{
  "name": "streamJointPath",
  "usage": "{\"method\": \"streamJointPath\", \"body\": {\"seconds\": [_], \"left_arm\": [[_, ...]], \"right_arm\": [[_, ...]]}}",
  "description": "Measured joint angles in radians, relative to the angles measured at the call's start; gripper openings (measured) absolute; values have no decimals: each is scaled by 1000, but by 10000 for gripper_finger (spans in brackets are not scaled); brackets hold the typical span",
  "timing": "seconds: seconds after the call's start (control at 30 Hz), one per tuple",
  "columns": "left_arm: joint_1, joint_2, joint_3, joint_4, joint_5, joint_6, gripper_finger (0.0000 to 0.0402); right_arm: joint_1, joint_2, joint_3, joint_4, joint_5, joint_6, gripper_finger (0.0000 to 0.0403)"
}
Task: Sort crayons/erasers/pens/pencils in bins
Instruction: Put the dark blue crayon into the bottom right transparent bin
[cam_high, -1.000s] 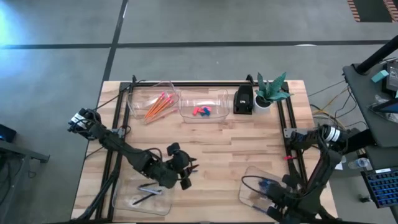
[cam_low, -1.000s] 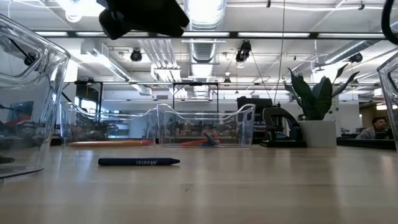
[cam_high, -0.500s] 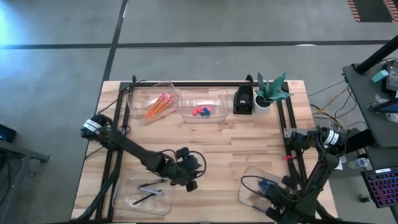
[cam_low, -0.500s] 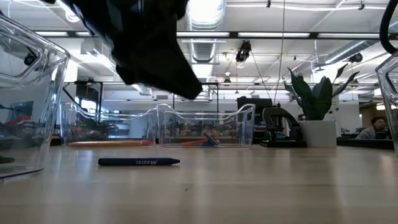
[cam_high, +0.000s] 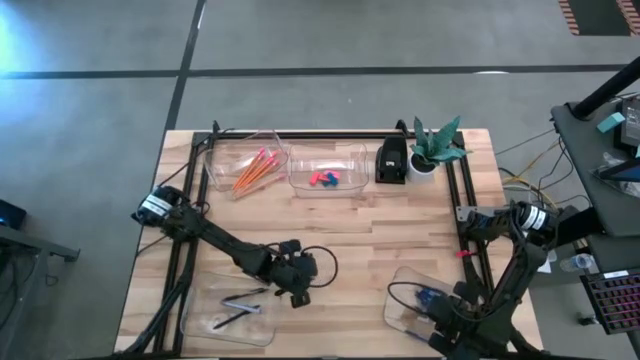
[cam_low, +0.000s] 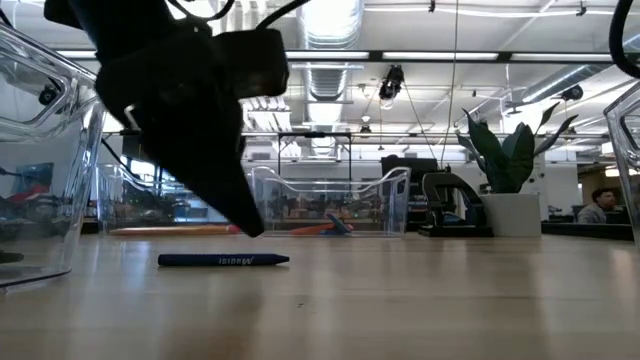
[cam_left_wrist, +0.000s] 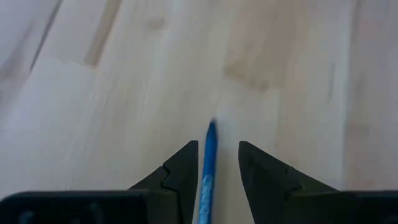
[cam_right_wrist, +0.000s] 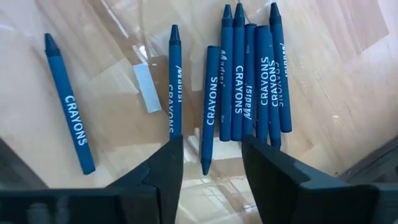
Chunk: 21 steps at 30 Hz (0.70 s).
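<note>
The loose crayon (cam_low: 223, 260) is a short, dark blue stick with pale lettering along its side, lying flat on the wooden table (cam_high: 350, 225) between the front bins. In the left wrist view this crayon (cam_left_wrist: 208, 168) runs lengthwise through the gap between the two dark fingers (cam_left_wrist: 177, 174), which stand apart on either side of it without pinching it. The left gripper (cam_high: 298, 287) is down at the table just right of the front left bin (cam_high: 232, 312), which holds the dark pens (cam_high: 238, 308). A second ago that gripper sat higher; now it has dropped until its fingertip nearly meets the wood beside the crayon.

At the back, one bin (cam_high: 243, 160) holds the orange pencils (cam_high: 252, 168) and the next bin (cam_high: 328, 170) holds the pink-red and blue erasers (cam_high: 323, 179). A small black box (cam_high: 391, 160) and a potted plant (cam_high: 434, 145) stand to their right.

At the front right, the right gripper (cam_high: 443, 318) hangs over the crayon bin (cam_high: 405, 300). Its fingers (cam_right_wrist: 163, 168) are partly open and hold nothing; the blue crayons (cam_right_wrist: 249, 74) lie below them on the bin floor. This arm has barely moved since the earlier picture.
</note>
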<state>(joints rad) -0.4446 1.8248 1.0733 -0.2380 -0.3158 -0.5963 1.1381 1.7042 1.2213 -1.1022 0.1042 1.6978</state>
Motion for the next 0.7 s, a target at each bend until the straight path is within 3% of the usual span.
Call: {"method": "streamJointPath", "body": {"seconds": [0.37,0.5,0.7], "left_arm": [[0,7,0,-102,30,-2,101],[0,7,0,-111,97,-3,100],[3,10,-24,-110,119,-3,99]], "right_arm": [[0,-65,0,-35,1,-23,176],[0,-69,0,-53,1,-23,176],[0,-72,0,-77,2,-25,176]]}}
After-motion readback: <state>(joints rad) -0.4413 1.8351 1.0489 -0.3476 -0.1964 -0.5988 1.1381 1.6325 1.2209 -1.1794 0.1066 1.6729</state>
